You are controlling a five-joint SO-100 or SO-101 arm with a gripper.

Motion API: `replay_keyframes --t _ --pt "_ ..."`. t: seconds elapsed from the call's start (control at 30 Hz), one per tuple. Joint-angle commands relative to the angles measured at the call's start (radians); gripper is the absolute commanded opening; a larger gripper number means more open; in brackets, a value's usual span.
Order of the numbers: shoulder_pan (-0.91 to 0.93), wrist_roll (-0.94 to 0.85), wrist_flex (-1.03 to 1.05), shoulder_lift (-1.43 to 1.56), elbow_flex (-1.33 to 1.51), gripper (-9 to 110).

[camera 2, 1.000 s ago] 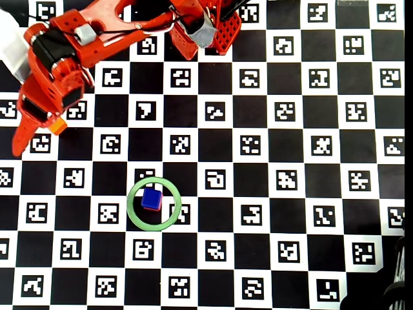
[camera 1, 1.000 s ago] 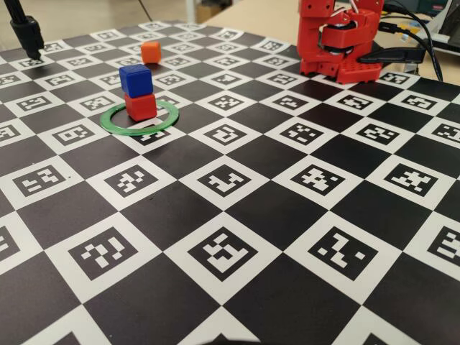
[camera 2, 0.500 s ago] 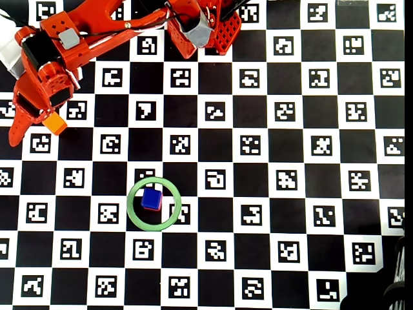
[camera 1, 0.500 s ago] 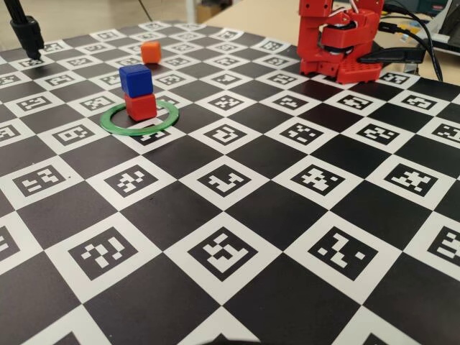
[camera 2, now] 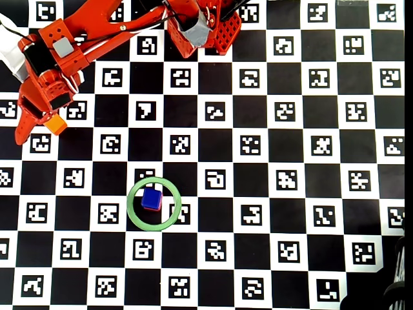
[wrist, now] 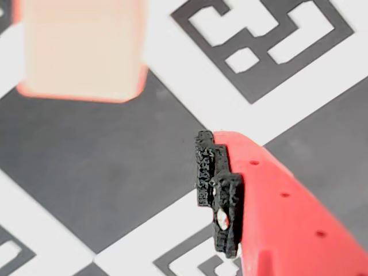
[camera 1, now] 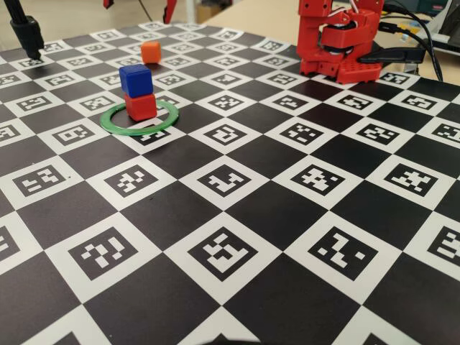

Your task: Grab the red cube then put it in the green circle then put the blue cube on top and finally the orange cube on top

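fixed view: low, oblique across the table (camera 1: pixel 237 215). overhead view: straight down. both cover the green circle (camera 2: pixel 153 204). wrist view: close above the table surface.

No words, brands or numbers can be read anywhere. The only signs are black-and-white square fiducial markers printed in the white squares of the checkerboard mat (camera 1: pixel 237 208) covering the worktop.

The arm (camera 2: pixel 97 26) is bright red plastic with boxy parts. Grey square blocks sit on it, and thin black and white cables run along it. The tool (wrist: pixel 270 201) has a red finger with small round holes and a bumpy black pad
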Motion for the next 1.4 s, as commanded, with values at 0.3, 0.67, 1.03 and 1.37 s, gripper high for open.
replay_keyframes --t 0.3,0.67,1.03,1.37 --pt "0.011 0.003 -0.169 -0.034 0.089 58" --pt "0.021 0.0 -0.229 -0.106 0.061 58" --pt "0.028 -0.003 -0.258 -0.127 0.043 58" --pt "0.031 -0.005 -0.285 -0.135 0.038 53"
